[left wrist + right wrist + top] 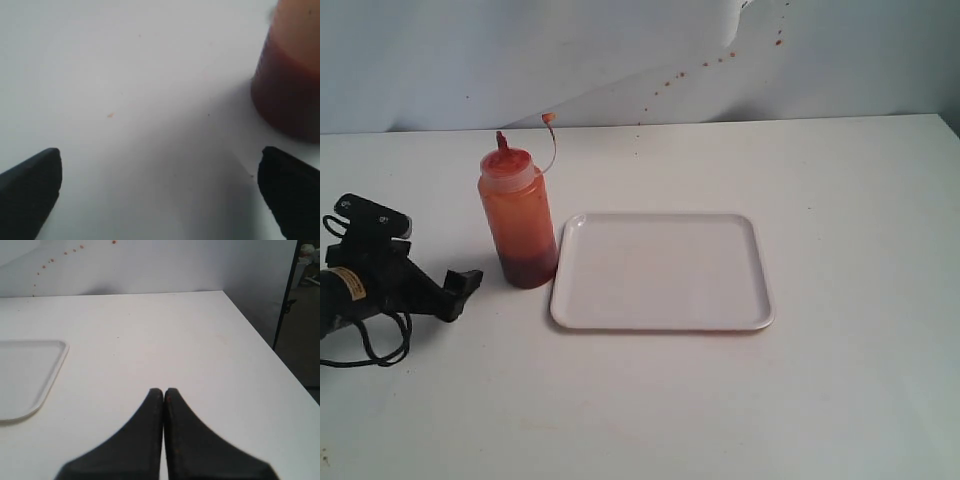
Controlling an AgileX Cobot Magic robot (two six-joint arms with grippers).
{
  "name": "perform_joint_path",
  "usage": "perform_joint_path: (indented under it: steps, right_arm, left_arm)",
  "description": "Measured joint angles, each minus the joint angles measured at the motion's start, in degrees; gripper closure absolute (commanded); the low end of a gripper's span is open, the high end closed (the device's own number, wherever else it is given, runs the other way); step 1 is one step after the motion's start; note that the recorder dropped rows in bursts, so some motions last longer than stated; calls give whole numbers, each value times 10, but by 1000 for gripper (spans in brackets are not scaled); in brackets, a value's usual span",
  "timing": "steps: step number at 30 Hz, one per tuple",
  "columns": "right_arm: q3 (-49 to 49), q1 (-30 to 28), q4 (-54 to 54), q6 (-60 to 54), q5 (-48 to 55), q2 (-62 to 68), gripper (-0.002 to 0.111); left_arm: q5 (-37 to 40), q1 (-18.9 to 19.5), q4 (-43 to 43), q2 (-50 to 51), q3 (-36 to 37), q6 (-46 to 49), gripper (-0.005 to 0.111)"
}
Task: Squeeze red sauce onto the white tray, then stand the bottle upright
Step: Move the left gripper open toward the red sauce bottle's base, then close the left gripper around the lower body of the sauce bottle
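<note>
The bottle (517, 222) stands upright on the white table, its tethered cap (549, 118) hanging open beside the red nozzle, dark red sauce pooled at its bottom. Just right of it lies the white tray (662, 270), bare white with no sauce blob in view. My left gripper (432, 255) sits low on the table left of the bottle, open and holding nothing. The left wrist view shows its fingers (30, 192) spread wide, with the bottle's base (290, 90) ahead and off to one side. My right gripper (163, 392) is shut and empty, beyond the tray's corner (30, 380).
Brownish-red specks (720, 60) dot the white back wall. A black cable (370, 345) loops under the left arm. The table's edge (270, 355) drops off past the right gripper, with a dark stand (287, 300) beyond it.
</note>
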Motion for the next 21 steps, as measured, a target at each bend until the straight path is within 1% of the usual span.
perform_joint_path:
  steps: [3, 6, 8, 9, 11, 15, 21]
  right_arm:
    - [0, 0, 0, 0, 0, 0, 108]
    - [0, 0, 0, 0, 0, 0, 108]
    - [0, 0, 0, 0, 0, 0, 108]
    - [0, 0, 0, 0, 0, 0, 108]
    - [0, 0, 0, 0, 0, 0, 108]
    - [0, 0, 0, 0, 0, 0, 108]
    - [0, 0, 0, 0, 0, 0, 108]
  left_arm:
    - [17, 0, 20, -8, 4, 1, 2]
    - [6, 0, 51, -32, 23, -2, 2]
    - [-26, 0, 82, -49, 39, -14, 2]
    - [-63, 0, 124, -56, 50, -29, 2]
    - [-104, 0, 169, -57, 54, -43, 2]
    - [-164, 0, 175, -23, 55, -44, 2]
    - [-170, 0, 179, 27, 39, -37, 2]
